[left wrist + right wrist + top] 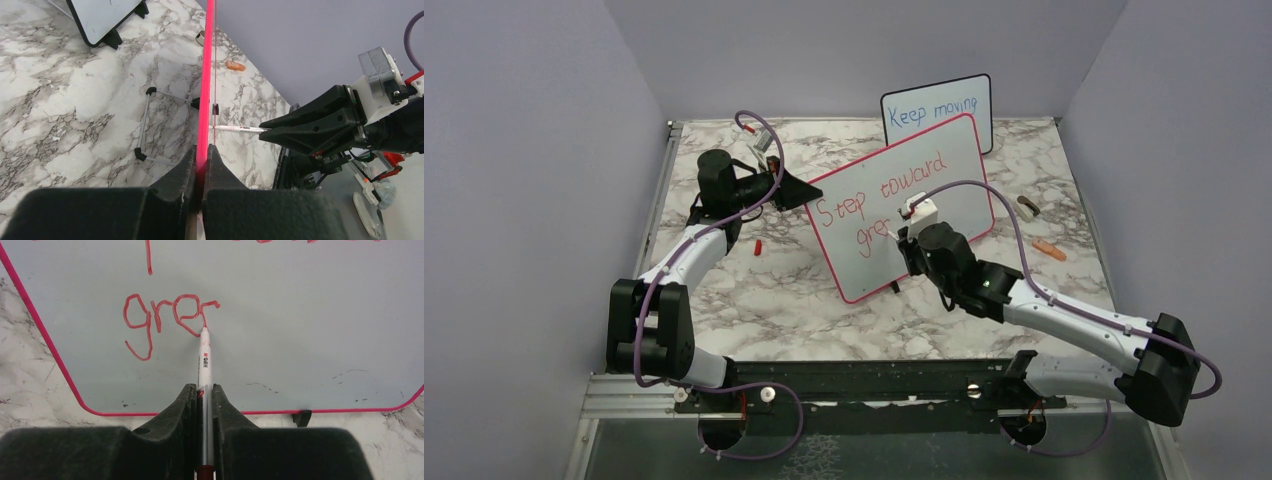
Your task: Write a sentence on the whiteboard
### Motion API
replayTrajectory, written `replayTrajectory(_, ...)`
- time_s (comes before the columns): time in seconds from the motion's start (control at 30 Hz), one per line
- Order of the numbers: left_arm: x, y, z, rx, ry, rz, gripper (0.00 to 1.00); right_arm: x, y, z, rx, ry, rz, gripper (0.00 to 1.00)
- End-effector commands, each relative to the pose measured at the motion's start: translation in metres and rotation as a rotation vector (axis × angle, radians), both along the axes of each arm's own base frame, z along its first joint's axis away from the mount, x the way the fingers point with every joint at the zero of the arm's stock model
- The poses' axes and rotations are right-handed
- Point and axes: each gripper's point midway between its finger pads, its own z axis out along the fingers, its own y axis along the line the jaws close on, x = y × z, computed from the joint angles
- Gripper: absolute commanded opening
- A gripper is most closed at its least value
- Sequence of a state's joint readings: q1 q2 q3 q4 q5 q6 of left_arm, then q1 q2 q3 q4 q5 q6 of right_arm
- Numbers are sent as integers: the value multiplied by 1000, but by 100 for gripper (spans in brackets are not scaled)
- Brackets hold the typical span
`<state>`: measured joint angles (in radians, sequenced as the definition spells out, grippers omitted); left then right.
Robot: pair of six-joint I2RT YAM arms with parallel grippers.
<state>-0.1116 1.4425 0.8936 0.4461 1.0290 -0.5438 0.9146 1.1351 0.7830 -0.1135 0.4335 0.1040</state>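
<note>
- At the table's left side, the left gripper has its black fingers pinched fully shut on the thin pink-red rim of the whiteboard, apparently to steady it against the pen's push.
- In the middle, the whiteboard leans on small black feet on the veined marble table, its glossy face turned toward the arms.
- The sentence, in looping red, reads "Step toward" with "gre" and a half-made letter beneath, so it is unfinished.
- To the right, the right gripper is clamped tight on a slim white marker, whose tip touches the newest stroke.
- Behind stands a smaller black-framed board with blue writing.
</note>
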Motion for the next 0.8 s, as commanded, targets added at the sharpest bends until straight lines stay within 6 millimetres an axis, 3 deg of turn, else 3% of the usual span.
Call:
replayTrajectory(0.0, -2, -1, -15, 14, 59, -16, 0, -5, -9, -9, -20, 25, -10, 0)
replayTrajectory(0.33, -2, -1, -15, 15, 59, -18, 0, 6, -16, 4, -18, -37, -77, 0)
replayTrajectory(0.77, -2, -1, -14, 14, 56, -20, 0, 16, -5, 22, 19, -88, -66, 0)
